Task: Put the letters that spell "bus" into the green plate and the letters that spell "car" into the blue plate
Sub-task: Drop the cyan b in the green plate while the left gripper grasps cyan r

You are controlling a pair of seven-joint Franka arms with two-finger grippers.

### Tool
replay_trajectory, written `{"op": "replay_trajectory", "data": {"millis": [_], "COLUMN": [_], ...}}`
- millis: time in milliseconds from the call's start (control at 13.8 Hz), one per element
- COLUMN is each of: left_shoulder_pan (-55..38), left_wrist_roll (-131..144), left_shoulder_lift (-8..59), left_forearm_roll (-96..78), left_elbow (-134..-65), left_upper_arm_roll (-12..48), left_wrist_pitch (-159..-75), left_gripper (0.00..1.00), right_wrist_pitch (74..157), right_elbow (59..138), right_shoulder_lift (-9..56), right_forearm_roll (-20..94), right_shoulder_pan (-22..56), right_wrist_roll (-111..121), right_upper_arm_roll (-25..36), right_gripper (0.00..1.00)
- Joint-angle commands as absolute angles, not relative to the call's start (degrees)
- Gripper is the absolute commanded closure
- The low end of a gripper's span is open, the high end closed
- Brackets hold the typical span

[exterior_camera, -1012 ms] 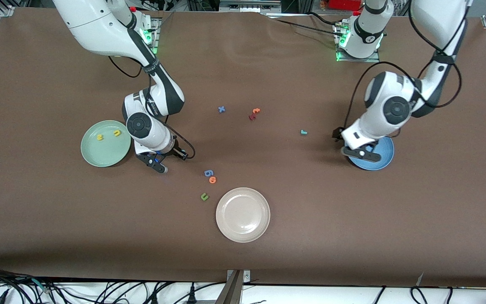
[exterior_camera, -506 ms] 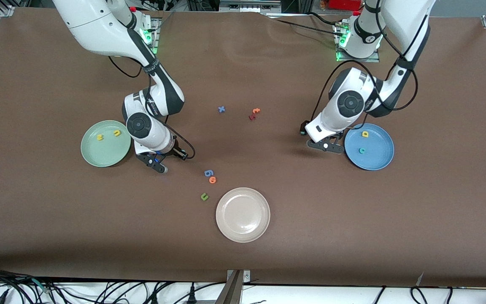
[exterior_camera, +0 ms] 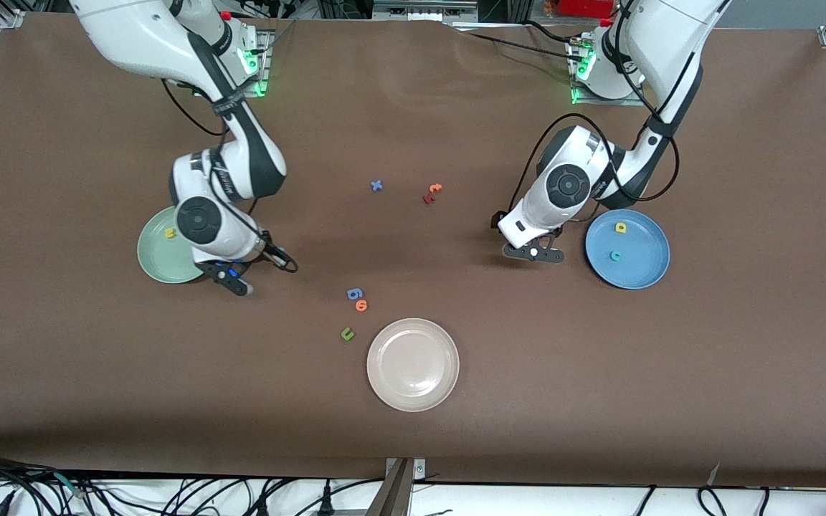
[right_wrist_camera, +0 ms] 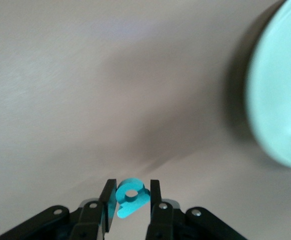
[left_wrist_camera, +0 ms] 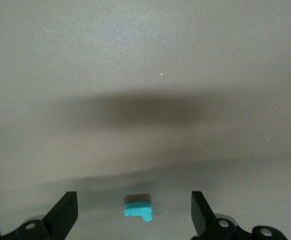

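The right hand (right_wrist_camera: 130,200) is pinched onto the teal "b" (right_wrist_camera: 130,197), hovering over the tabletop (exterior_camera: 456,107) just beside the green plate (exterior_camera: 158,258), where a yellow letter (exterior_camera: 169,232) lies. The left hand (left_wrist_camera: 133,215) is spread wide and holds nothing, poised over the teal "r" (left_wrist_camera: 138,209) on the tabletop near the blue plate (exterior_camera: 642,269), which carries a yellow "a" (exterior_camera: 620,228) and a teal "c" (exterior_camera: 615,255).
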State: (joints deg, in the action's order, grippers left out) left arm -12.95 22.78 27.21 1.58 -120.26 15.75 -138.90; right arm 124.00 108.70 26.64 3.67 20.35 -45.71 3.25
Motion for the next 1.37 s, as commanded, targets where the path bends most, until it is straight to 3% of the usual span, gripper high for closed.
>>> {"op": "replay_trajectory", "data": {"millis": [0,361,867,939,1156,1228,1301], "left_shoulder_pan": [-13.9,-15.2,-15.1,-15.1,-15.1,-15.1,-15.1], "left_wrist_roll": [24.4,26.3,26.8,26.8,26.8,26.9,26.9], "left_shoulder_lift": [26.8,25.1,23.9,23.9,23.8,23.8,23.8], "left_forearm_roll": [1.2,1.4,2.7,2.7,2.7,2.7,2.7], "left_elbow": [-121.7,-124.5,-129.2,-129.2,-129.2,-129.2,-129.2], "left_upper_arm_roll": [15.4,15.5,15.4,15.4,15.4,15.4,15.4], "left_wrist_pitch": [-139.7,-140.5,-146.6,-146.6,-146.6,-146.5,-146.6], "left_gripper": [0.00,0.03,0.10,0.18,0.43,0.48,0.51], "right_wrist_pitch": [118.7,117.9,124.5,124.5,124.5,123.7,123.5], "right_elbow": [109.3,112.8,115.3,115.4,115.3,115.0,114.9], "right_shoulder_lift": [24.6,24.8,28.5,28.6,28.5,28.1,27.2], "right_forearm_roll": [4.0,4.2,4.5,4.8,4.9,5.0,5.0], "right_shoulder_pan": [20.2,19.2,14.5,14.5,14.5,14.5,14.5], "right_wrist_roll": [-35.1,-18.0,-10.5,-10.5,-10.5,-10.5,-10.4], "right_upper_arm_roll": [8.7,17.0,16.8,16.8,16.8,16.8,16.8], "right_gripper": [1.00,1.00,1.00,0.91,0.09,0.01,0.01]}}
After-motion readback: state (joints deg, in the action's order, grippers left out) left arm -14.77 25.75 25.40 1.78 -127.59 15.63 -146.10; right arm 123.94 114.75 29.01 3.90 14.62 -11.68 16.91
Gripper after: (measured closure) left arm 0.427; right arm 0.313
